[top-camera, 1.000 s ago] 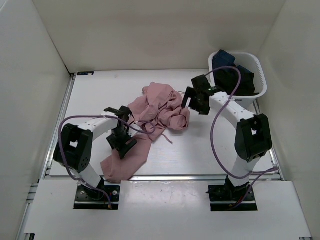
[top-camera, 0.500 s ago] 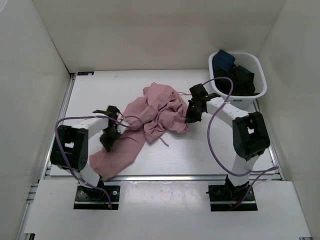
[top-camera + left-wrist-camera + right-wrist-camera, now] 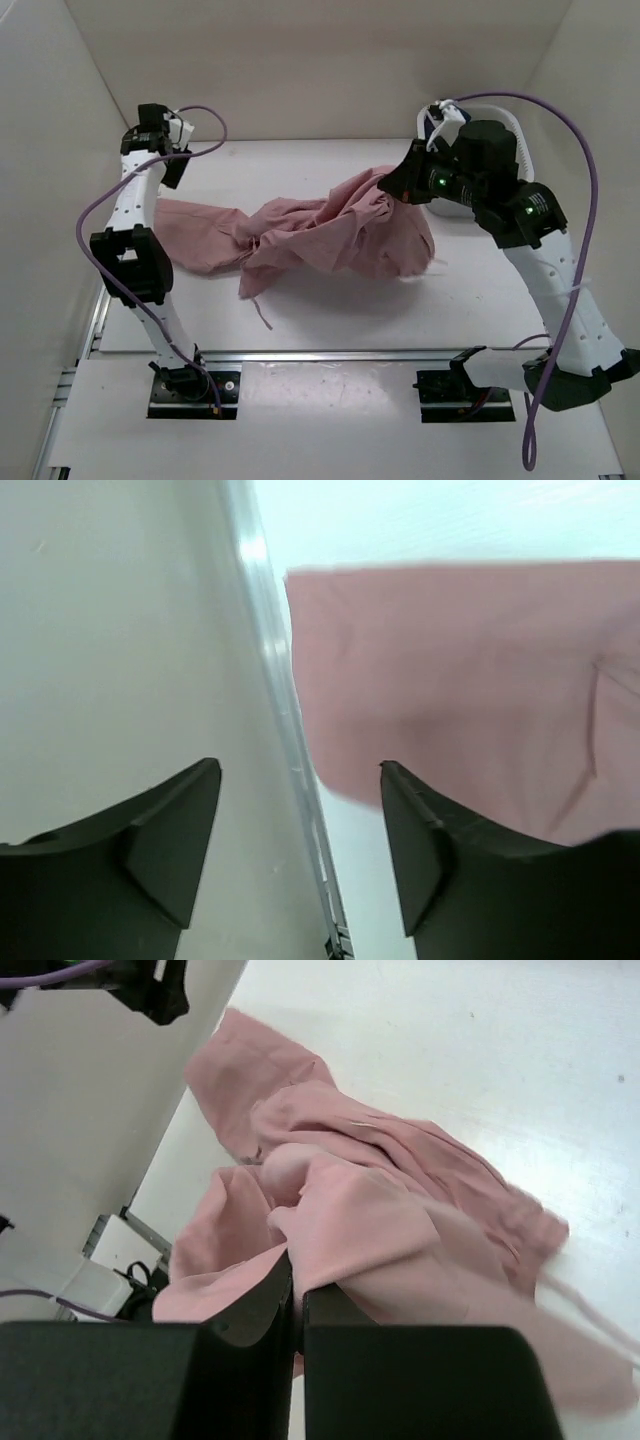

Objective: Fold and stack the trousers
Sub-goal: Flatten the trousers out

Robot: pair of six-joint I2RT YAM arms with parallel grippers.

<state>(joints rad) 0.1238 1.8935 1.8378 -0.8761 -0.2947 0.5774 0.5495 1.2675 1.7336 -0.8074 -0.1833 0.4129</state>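
The dusty-pink trousers [image 3: 320,232] lie stretched across the middle of the table, one leg reaching left to the table's edge. My right gripper [image 3: 396,186] is shut on a bunched fold at their right end and holds it above the table. In the right wrist view the jaws [image 3: 298,1282] pinch the pink cloth [image 3: 400,1210], which hangs down to the table below. My left gripper [image 3: 168,165] is up at the far left, above the leg's end, open and empty. In the left wrist view its fingers [image 3: 300,810] are spread over the table's rail, with the flat pink leg [image 3: 450,670] beyond them.
A white basket [image 3: 503,110] stands at the back right, mostly hidden behind my right arm. White walls close in the table on the left, back and right. A metal rail [image 3: 290,730] runs along the table's left edge. A thin drawstring [image 3: 262,315] trails toward the front.
The left gripper has let go of the leg and risen to the far left. The right gripper has shut on the cloth and lifted it up, pulling the trousers out long.
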